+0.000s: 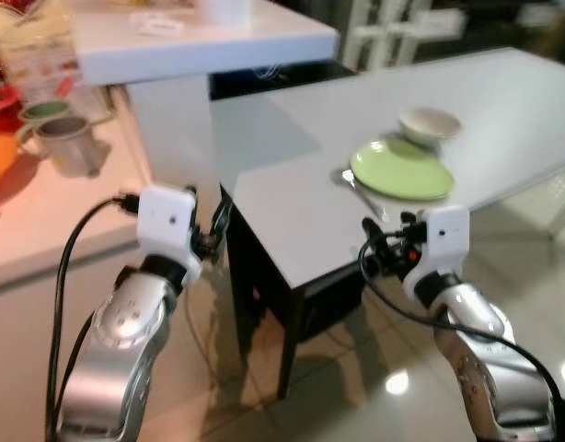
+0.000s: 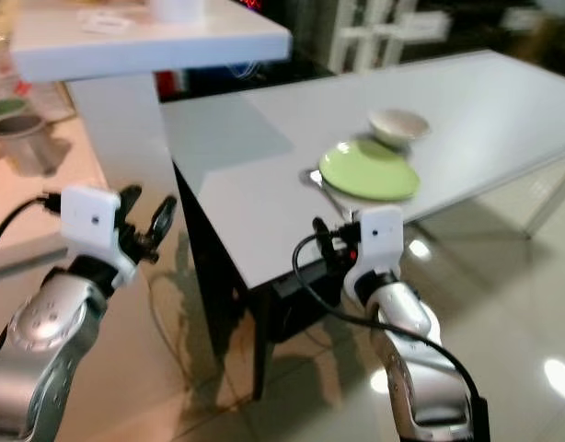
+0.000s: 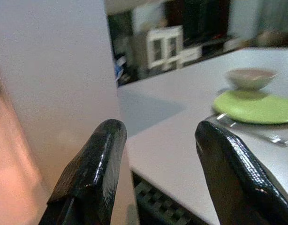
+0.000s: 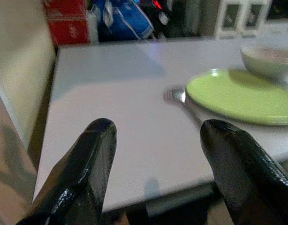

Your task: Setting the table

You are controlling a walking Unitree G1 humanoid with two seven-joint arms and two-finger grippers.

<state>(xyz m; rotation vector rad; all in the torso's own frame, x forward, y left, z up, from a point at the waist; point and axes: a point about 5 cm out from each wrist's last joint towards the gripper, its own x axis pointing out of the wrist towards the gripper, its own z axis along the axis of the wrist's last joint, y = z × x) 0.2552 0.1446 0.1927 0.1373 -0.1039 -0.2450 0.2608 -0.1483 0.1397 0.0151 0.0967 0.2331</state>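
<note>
Green plate (image 1: 401, 169), bowl (image 1: 430, 123) and fork (image 4: 178, 97) set on tabletop (image 1: 292, 203). Left tool (image 3: 158, 159) open, empty. Right tool (image 4: 155, 161) likewise, near tabletop edge.

You had lots of bare room on the near part of the white table (image 1: 282, 207), between its front edge and the green plate (image 1: 402, 169). The fork (image 4: 179, 97) lay just beside the plate, on the side toward that bare part. The small bowl (image 1: 430, 124) sat right behind the plate. Your right gripper (image 4: 155, 154) was spread wide just in front of the table edge, with nothing between it and the fork. Your left gripper (image 3: 158, 159), also spread wide, was by the table corner. The white pillar (image 1: 172, 138) stood close on its left, under a thick white shelf (image 1: 200, 46).
</note>
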